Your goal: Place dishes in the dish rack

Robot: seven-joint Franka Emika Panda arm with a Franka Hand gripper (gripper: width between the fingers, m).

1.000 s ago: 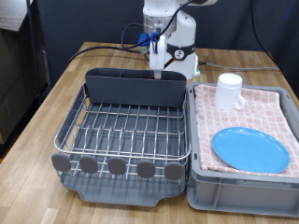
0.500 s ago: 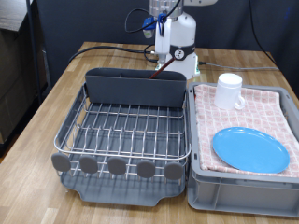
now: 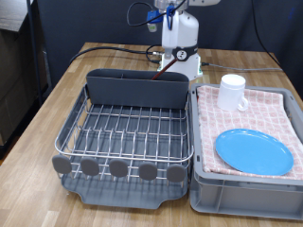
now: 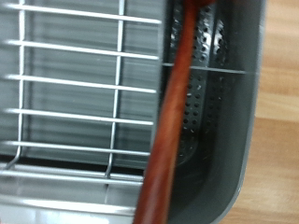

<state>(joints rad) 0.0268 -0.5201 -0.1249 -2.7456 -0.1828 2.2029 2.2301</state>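
The brown wooden spoon (image 4: 168,121) stands slanted in the dark grey utensil bin (image 4: 217,93) of the dish rack, beside the wire grid (image 4: 75,79). No fingers show in the wrist view. In the exterior view my gripper (image 3: 169,26) hangs just above the bin (image 3: 137,90) at the back of the dish rack (image 3: 123,132). I can make out the spoon there. The light-blue plate (image 3: 253,151) and the white mug (image 3: 233,92) sit on the pink checked cloth at the exterior view's right.
The cloth (image 3: 275,112) lines a grey crate (image 3: 204,189) right beside the rack. The robot base (image 3: 182,59) and cables stand behind the bin. The rack and crate rest on a wooden table (image 3: 43,113).
My gripper has risen from the rim of the utensil bin to just above it. The plate and mug have not moved.
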